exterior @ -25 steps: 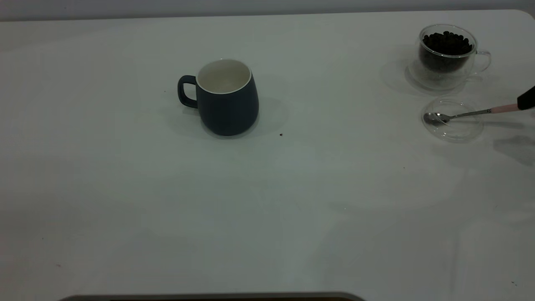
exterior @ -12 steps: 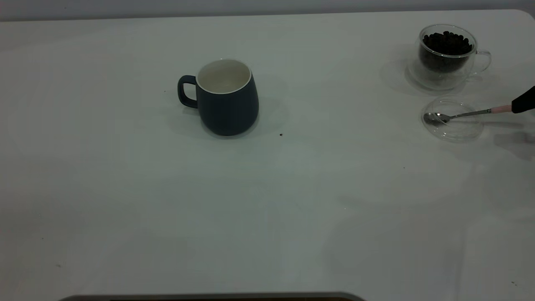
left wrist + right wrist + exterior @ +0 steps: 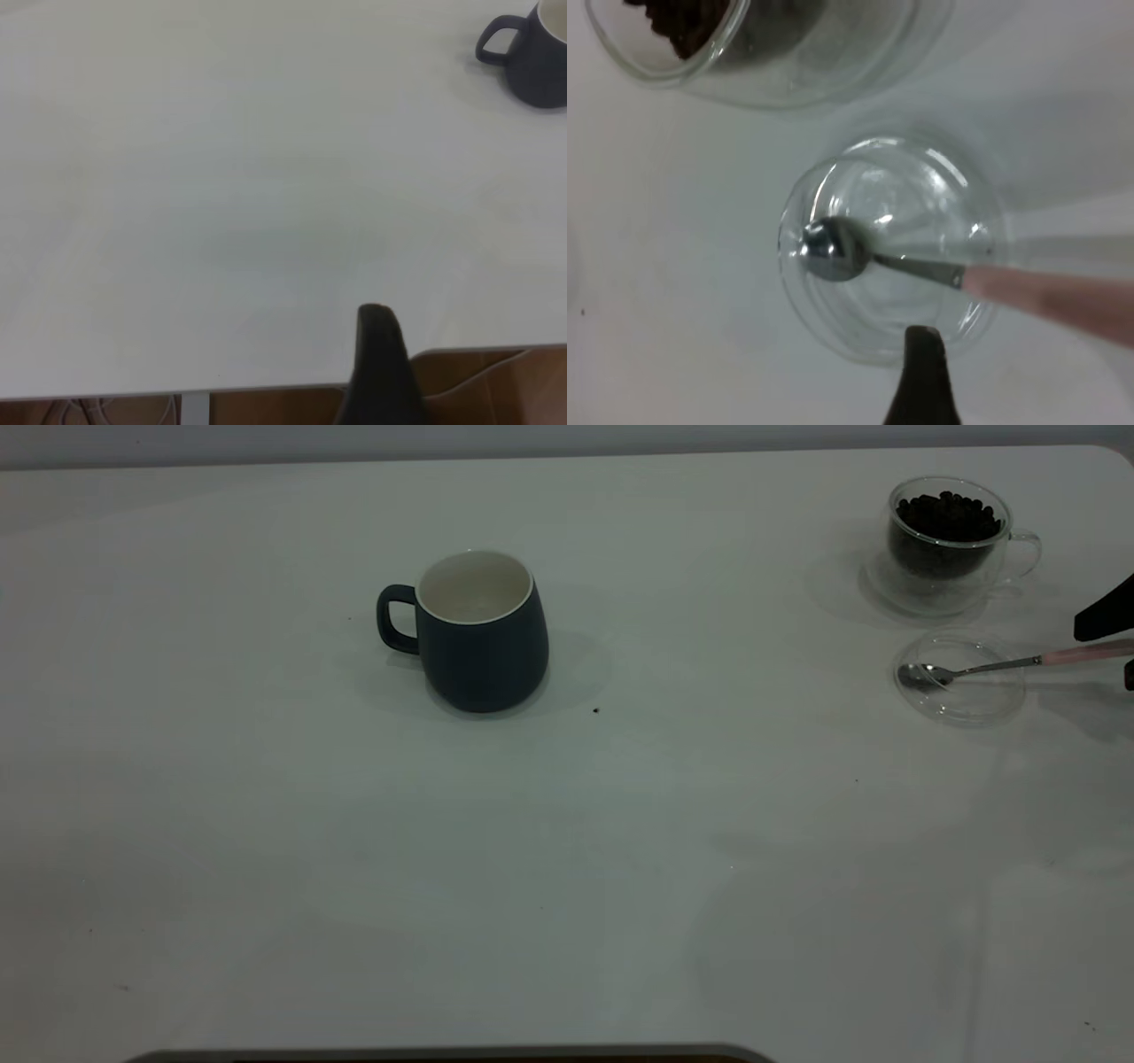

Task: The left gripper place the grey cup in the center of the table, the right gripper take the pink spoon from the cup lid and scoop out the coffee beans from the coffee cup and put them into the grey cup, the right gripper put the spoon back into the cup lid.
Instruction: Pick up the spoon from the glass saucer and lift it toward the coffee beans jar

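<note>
Right pincer (image 3: 1118, 651) half cut off at edge.

The right gripper (image 3: 1118, 654) pokes in from the far right edge, low over the counter (image 3: 567, 850), its black fingers (image 3: 1103, 618) parted.

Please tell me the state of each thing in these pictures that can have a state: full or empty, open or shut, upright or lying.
Dark grey pot-bellied mug: upright, looks empty.
Clear glass cup: upright, uncovered, holding dark coffee beans.
Round clear glass lid: lying flat on the table.
Pink-handled metal spoon: bowl resting in the lid.
Right gripper: open around the spoon's handle.
Left gripper: open.
</note>
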Controlling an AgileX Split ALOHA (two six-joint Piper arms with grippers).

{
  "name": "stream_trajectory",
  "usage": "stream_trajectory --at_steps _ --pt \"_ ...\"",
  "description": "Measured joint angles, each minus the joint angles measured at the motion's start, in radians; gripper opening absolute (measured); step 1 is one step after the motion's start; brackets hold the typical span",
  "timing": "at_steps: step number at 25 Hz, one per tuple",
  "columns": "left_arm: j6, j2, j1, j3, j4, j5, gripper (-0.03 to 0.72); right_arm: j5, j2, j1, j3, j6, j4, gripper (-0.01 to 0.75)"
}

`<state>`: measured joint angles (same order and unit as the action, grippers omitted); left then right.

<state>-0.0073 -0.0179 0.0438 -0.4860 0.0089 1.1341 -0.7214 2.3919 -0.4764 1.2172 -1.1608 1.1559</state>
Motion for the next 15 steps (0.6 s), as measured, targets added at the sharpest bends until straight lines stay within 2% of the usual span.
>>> stream_trajectory --at_steps 9,15 --pt "0.000 0.000 0.000 0.000 0.000 0.000 0.588 -0.069 0.071 0.000 0.076 -0.019 -0.002 0.650" --pt "0.000 0.000 0.000 0.000 0.000 0.000 0.588 -0.094 0.074 0.000 0.083 -0.033 -0.022 0.613"
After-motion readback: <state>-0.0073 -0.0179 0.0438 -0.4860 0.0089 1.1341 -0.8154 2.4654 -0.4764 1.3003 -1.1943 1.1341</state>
